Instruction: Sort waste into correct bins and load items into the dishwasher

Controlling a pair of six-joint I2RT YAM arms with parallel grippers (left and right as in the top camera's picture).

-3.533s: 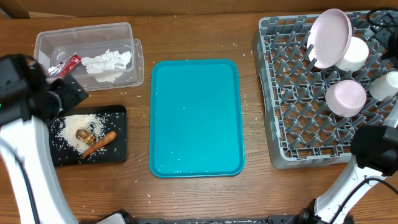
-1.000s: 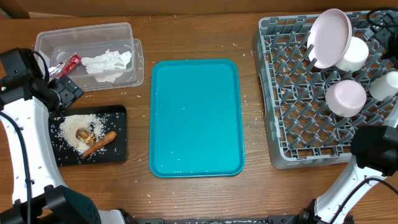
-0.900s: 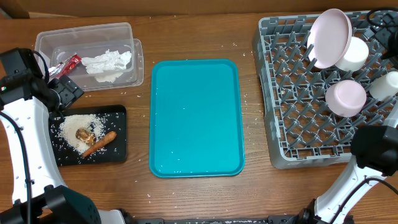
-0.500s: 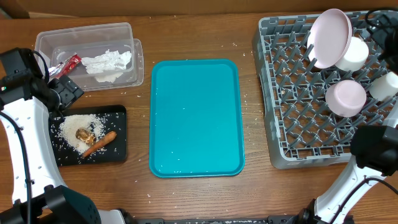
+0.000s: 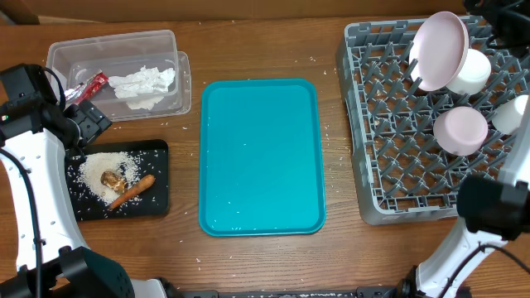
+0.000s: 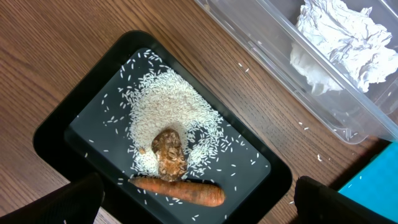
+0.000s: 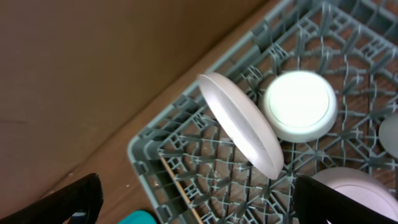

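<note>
While both jaws gape empty | teal tray (image 5: 261, 157) between black tray (image 5: 157, 170) and rack (image 5: 397, 165)

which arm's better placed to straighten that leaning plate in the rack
Right, probably: the right pincer hangs open above the leaning plate in the grey rack, while the left pincer is over the black tray.

Wood-grain table (image 5: 248, 41), clear plastic tub (image 5: 116, 50), glossy teal tray (image 5: 261, 157), grey plastic rack (image 5: 373, 165)
</note>
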